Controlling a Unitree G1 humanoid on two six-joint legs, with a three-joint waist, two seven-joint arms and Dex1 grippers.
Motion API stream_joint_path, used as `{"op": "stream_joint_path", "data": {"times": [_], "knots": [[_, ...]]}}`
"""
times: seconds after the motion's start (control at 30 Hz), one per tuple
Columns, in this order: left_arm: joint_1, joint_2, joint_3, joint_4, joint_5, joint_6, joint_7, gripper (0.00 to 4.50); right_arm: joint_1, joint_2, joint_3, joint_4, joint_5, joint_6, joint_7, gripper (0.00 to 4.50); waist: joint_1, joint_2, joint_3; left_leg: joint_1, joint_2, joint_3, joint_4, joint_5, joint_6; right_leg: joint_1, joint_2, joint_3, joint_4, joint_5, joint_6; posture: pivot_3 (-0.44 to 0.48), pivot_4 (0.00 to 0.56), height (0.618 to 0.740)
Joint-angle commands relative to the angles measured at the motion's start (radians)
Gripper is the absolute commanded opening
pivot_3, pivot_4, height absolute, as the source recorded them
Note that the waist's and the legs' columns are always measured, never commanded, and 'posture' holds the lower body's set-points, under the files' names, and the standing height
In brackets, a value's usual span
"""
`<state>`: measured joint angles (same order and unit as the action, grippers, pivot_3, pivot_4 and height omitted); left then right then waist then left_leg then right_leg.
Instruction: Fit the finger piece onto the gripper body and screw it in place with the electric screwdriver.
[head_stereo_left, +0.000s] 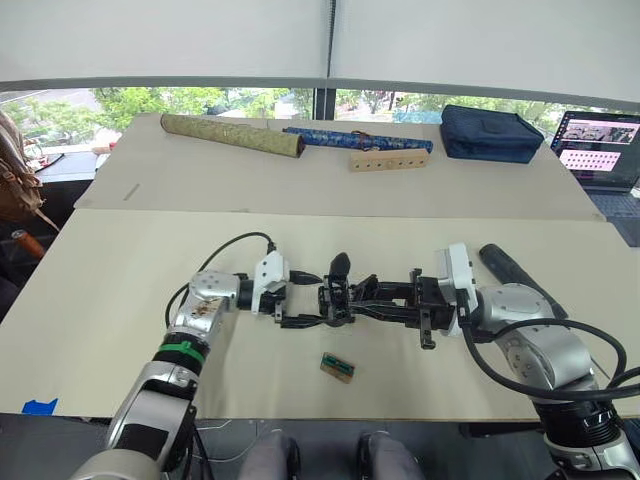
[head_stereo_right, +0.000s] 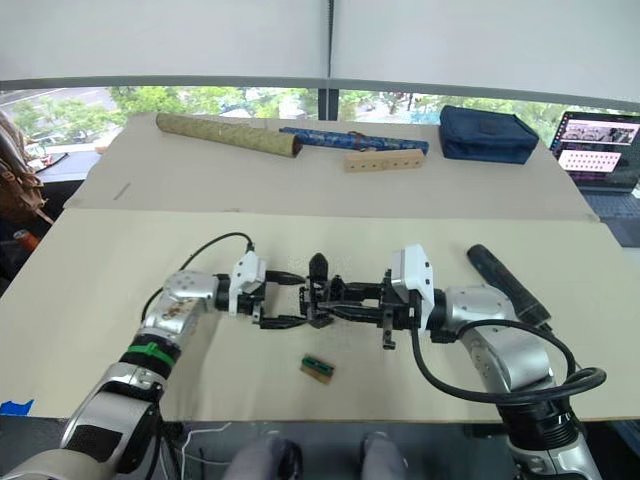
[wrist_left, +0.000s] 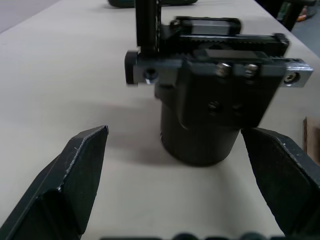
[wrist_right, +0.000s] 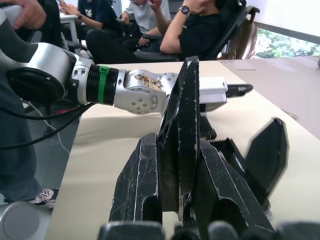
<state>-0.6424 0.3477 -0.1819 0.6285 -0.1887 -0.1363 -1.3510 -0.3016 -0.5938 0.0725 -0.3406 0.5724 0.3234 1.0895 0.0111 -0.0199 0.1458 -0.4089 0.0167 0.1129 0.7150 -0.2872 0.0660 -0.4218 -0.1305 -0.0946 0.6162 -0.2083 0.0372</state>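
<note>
- Gripper body (head_stereo_left: 338, 297) stands on the cream table (head_stereo_left: 120, 300), near the front edge, between the two robot hands; one pointed black finger sticks up from it.
- Left gripper (head_stereo_left: 296, 298) at the body's left side, fingers (wrist_left: 75, 185) spread apart, one on either side of the body's round base in the left wrist view, not touching it.
- Right gripper (head_stereo_left: 368, 300) reaches in from the right, its long black fingers (wrist_right: 150, 190) squeezed together on a black tapered finger piece (wrist_right: 181, 130), held right against the gripper body.
- Electric screwdriver (head_stereo_left: 520, 277) lies flat on the table behind the right arm, untouched.
- Small tan-and-green block (head_stereo_left: 337, 367) lies just in front of the gripper body, apart from it.
- Far side of the table: olive rolled tube (head_stereo_left: 232, 134), blue patterned roll (head_stereo_left: 357, 139), wooden block with holes (head_stereo_left: 389, 161), navy pouch (head_stereo_left: 491, 133); laptop (head_stereo_left: 604, 145) at the far right.
- People seated behind the left arm in the right wrist view.
</note>
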Motion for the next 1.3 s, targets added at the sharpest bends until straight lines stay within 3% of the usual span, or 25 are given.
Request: {"op": "stream_joint_path", "data": {"times": [0.03,1.03,1.13,1.23,1.3], "knots": [[-0.012,-0.018,-0.019,-0.027,0.011,-0.023,-0.006,4.5,0.002,0.005,-0.022,-0.026,0.009,-0.02,-0.005,0.43,0.0,0.0,0.0,0.0,0.0,0.0,0.0,0.0,0.0,0.0,0.0,0.0,0.0,0.0,0.0,0.0,0.15,0.74],[0.176,-0.04,-0.054,-0.29,0.051,0.135,0.227,4.5,0.012,0.007,-0.014,-0.032,-0.003,-0.024,-0.032,0.43,0.003,0.0,0.0,0.002,0.002,0.0,0.001,0.0,0.001,0.001,-0.001,0.001,-0.002,0.0,0.0,0.0,0.15,0.74],[0.18,-0.043,-0.065,-0.287,0.064,0.136,0.241,3.66,0.006,0.011,-0.01,-0.025,-0.008,-0.027,-0.03,0.43,0.005,0.0,0.0,0.002,0.002,0.0,0.001,0.0,0.001,0.001,-0.001,0.001,-0.002,0.0,0.0,0.0,0.15,0.74],[0.185,-0.04,-0.079,-0.28,0.088,0.132,0.257,2.3,0.001,0.021,-0.003,-0.017,-0.018,-0.033,-0.026,0.43,0.006,0.0,0.0,0.002,0.002,0.0,0.001,0.0,0.001,0.002,-0.001,0.001,-0.002,0.0,0.0,0.0,0.15,0.74],[0.185,-0.034,-0.088,-0.276,0.1,0.125,0.255,2.27,-0.007,0.031,0.007,-0.008,-0.027,-0.04,-0.018,0.43,0.007,0.001,0.0,0.002,0.002,0.0,0.001,-0.001,0.001,0.002,-0.001,0.001,-0.002,0.0,0.0,0.0,0.15,0.74]]}}
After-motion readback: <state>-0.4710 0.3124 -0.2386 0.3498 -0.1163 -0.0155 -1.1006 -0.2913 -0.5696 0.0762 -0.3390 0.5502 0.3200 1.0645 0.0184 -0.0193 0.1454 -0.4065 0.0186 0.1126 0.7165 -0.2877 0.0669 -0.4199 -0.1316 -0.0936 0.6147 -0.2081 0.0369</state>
